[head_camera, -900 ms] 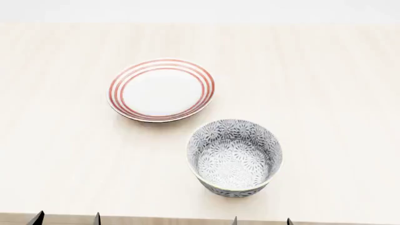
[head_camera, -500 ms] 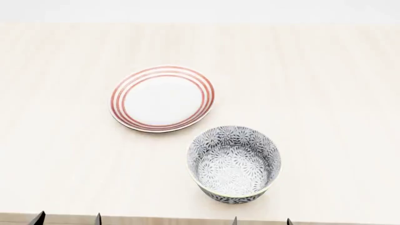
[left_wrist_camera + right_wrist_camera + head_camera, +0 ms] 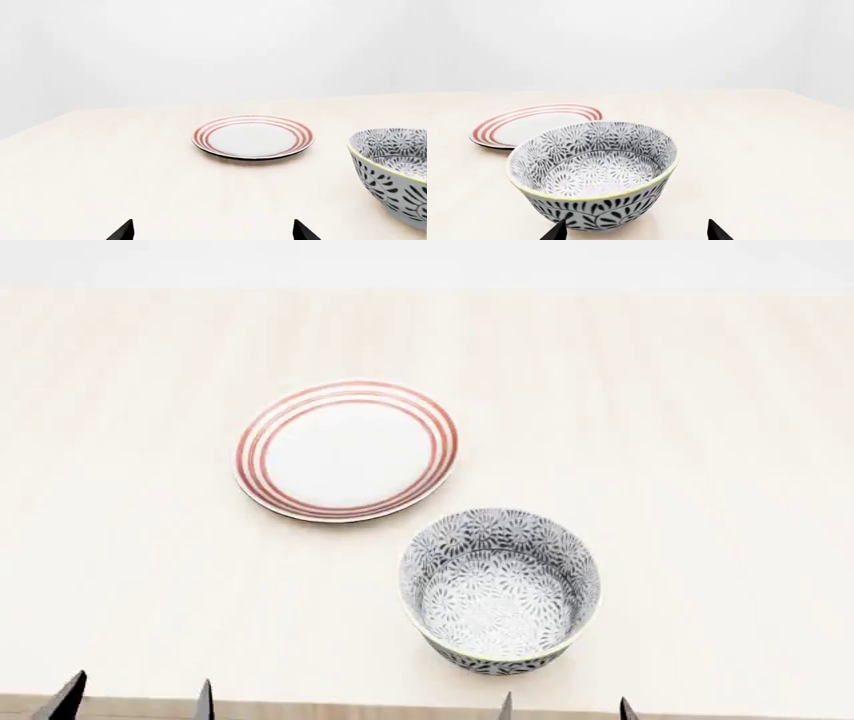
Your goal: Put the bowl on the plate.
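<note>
Both grippers' dark fingertips had risen slightly at the near table edge since half a second before; bowl and plate had not moved. The deep grey-blue floral ceramic bowl stood upright on the pale wooden table, just beside the shallow red-ringed white plate, not on it. The left gripper and right gripper were spread apart, holding nothing.

A pale wooden table carries the plate; the bowl stands upright just beside the plate, nearer the robot, apart.
</note>
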`<state>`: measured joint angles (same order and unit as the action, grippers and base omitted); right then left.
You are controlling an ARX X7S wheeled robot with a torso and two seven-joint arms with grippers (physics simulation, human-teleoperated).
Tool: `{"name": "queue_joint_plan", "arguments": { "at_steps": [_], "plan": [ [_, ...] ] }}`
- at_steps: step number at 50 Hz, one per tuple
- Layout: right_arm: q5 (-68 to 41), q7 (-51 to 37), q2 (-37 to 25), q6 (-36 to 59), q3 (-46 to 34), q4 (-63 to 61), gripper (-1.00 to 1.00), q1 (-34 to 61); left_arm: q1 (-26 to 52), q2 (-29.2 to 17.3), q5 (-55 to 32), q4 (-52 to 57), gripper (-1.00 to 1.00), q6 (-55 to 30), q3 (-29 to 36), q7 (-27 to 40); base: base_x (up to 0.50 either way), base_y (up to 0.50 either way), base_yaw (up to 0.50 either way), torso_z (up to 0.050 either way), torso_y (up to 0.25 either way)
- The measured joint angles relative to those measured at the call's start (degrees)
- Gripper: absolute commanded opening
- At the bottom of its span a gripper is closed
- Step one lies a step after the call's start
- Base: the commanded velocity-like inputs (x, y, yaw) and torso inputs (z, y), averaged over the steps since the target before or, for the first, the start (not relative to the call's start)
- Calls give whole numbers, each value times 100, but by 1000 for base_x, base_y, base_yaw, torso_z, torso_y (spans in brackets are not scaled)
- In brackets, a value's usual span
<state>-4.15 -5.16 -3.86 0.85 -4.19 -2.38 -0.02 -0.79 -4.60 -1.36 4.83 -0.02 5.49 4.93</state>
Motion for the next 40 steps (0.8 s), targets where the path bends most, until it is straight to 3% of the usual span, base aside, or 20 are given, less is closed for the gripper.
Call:
{"name": "queue_joint_plan", "arguments": {
  "at_steps": [16, 40],
  "plan": [
    [-858, -494, -79, -360, 693, -1950, 100, 252, 75, -274, 281, 2356, 100, 273, -639, 747, 39, 0, 0, 0, 0],
    [-1638, -985, -291, -726, 1090, -3183, 100, 383, 108, -457, 338, 3292, 100, 694, -1085, 1338, 496, 0, 0, 0, 0]
  ]
}}
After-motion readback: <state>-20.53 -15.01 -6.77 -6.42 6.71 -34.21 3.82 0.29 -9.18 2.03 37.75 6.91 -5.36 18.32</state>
